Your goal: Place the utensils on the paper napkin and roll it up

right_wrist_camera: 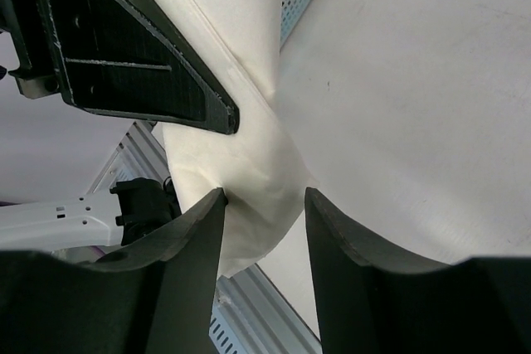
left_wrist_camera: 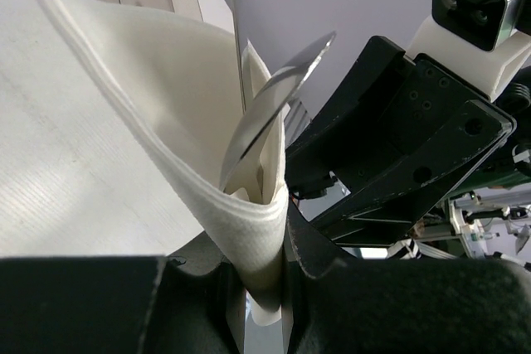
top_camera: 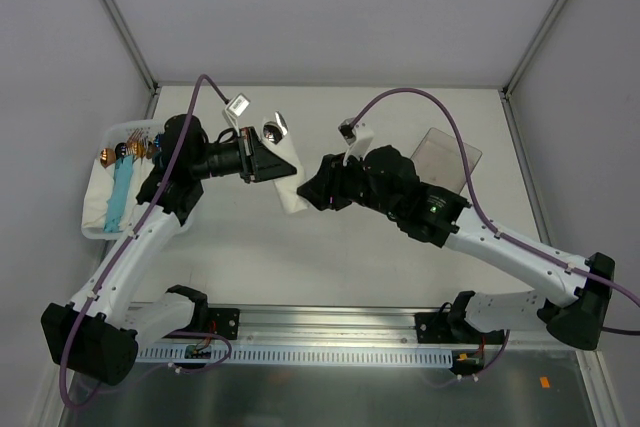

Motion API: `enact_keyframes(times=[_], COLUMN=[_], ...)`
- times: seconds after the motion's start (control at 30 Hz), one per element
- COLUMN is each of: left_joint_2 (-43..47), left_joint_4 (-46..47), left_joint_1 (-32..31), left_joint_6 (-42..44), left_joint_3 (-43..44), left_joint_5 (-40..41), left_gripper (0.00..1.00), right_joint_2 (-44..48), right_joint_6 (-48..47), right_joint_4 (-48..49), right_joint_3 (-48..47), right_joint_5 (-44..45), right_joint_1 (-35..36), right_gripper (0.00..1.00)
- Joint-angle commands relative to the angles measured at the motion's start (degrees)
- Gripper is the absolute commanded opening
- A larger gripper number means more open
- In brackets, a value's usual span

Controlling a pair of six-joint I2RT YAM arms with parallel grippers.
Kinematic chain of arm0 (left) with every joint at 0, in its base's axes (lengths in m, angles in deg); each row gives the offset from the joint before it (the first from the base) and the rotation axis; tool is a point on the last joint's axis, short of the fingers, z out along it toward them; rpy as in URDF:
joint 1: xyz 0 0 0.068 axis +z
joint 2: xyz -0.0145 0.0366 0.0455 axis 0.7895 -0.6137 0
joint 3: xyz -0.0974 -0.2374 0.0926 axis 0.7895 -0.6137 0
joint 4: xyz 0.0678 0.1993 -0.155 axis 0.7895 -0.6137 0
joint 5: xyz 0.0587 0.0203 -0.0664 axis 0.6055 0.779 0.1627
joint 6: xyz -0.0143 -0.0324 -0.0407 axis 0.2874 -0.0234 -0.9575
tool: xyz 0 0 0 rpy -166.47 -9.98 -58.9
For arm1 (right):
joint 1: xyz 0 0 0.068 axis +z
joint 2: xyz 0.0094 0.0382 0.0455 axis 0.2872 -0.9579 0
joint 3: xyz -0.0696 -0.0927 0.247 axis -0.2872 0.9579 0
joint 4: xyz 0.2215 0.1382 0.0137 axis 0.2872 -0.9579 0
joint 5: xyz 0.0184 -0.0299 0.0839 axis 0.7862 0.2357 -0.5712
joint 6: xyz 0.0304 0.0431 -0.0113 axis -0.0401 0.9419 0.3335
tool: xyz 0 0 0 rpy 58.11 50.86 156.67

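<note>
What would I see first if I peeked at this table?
Mid-table, the left end effector pinches a white paper napkin wrapped like a cone, with the right end effector open around its end. A shiny utensil pokes out the top. At the left edge, a tray holds light-blue bundles.

Bright even light, soft shadows, left claw [left_wrist_camera: 264,304] blurred up close

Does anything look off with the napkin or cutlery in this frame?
Yes. The paper napkin is a loose, open fold rather than a tight roll, pinched around its middle by the left gripper. A shiny utensil leans out of its open top, uncovered. The right gripper has its jaws open on either side of the napkin.
</note>
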Motion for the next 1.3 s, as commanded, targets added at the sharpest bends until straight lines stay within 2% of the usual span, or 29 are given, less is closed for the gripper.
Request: enact_keyframes(times=[0.0, 0.23, 0.67, 0.8, 0.83, 0.9, 0.93, 0.97, 1.13, 1.23, 1.27], left_joint_2=[0.4, -0.1, -1.3, -1.5, -1.4, -1.3, -1.0, -0.9, 0.9, 2.7, 3.4], left_joint_4=[6.1, 18.5, 29.7, 32.4, 32.8, 33.3, 33.3, 33.3, 30.2, 25.3, 24.0], left_joint_1=[0.0, 0.0, 0.0, 0.0, 0.0, 0.0, 0.0, 0.0, 0.0, 0.0, 0.0], left_joint_6=[-4.8, -14.3, -22.6, -24.2, -24.3, -24.4, -24.3, -24.1, -19.3, -14.5, -13.6], left_joint_3=[0.8, -3.1, -5.3, -5.2, -5.1, -5.2, -5.1, -5.2, -3.2, -2.2, -2.1], left_joint_5=[-3.3, -6.9, -8.6, -9.0, -9.1, -9.1, -9.1, -9.0, -9.1, -9.1, -9.1], left_gripper=[0.0, 0.0, 0.0, 0.0, 0.0, 0.0, 0.0, 0.0, 0.01, 0.22, 0.27], right_joint_2=[-0.1, -0.7, 0.3, 0.3, 0.2, 0.2, 0.1, 0.1, 0.1, 0.1, 0.1], right_joint_6=[-0.7, -0.4, 2.1, 2.6, 2.8, 3.4, 3.8, 4.6, 6.7, 6.8, 6.8], right_joint_4=[4.1, 7.7, 14.8, 15.7, 16.2, 17.0, 18.1, 18.9, 25.5, 27.2, 27.9], right_joint_3=[-1.9, -0.7, 2.9, 3.5, 3.7, 4.2, 4.4, 4.8, 7.7, 7.9, 7.8], right_joint_5=[-2.5, -8.8, -15.3, -16.2, -16.7, -17.4, -18.3, -18.8, -20.7, -20.5, -20.5], right_joint_1=[0.3, 0.4, -0.6, -0.8, -1.0, -1.3, -1.8, -2.0, -3.1, -3.3, -3.4], right_gripper=[0.47, 0.47, 0.46, 0.35, 0.25, 0.15, 0.05, 0.01, 0.0, 0.0, 0.0])
